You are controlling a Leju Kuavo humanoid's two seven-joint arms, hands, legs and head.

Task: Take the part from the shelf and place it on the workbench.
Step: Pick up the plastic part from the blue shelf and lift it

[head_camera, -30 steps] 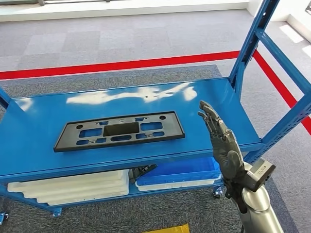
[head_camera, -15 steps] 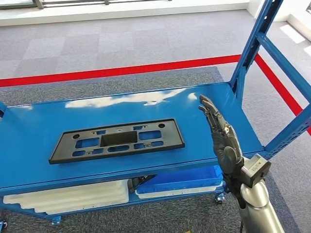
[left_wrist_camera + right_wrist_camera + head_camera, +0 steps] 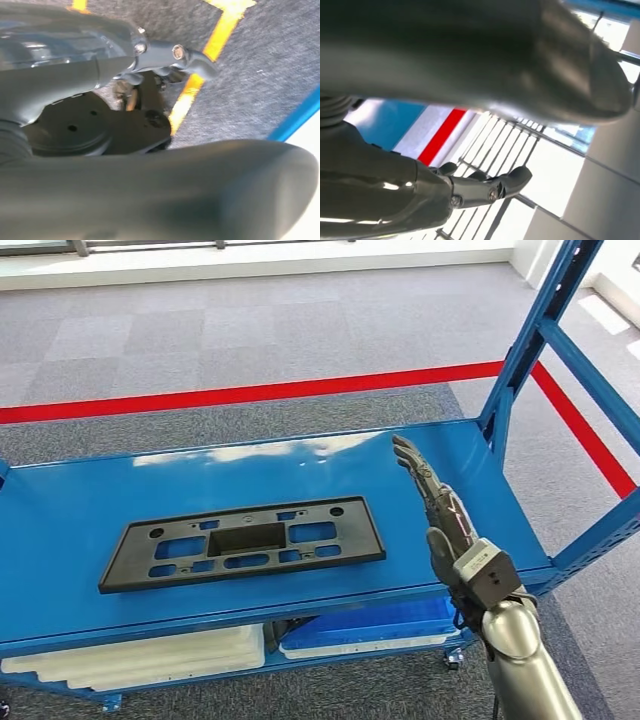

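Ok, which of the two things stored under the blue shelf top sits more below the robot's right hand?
The blue tray, under the right hand; the white stack lies farther left.

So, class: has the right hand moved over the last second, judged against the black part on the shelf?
Yes. The right hand has shifted left, closer to the part's right end.

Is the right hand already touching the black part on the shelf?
No, the right hand is held open to the right of the black part, blue shelf showing between them.
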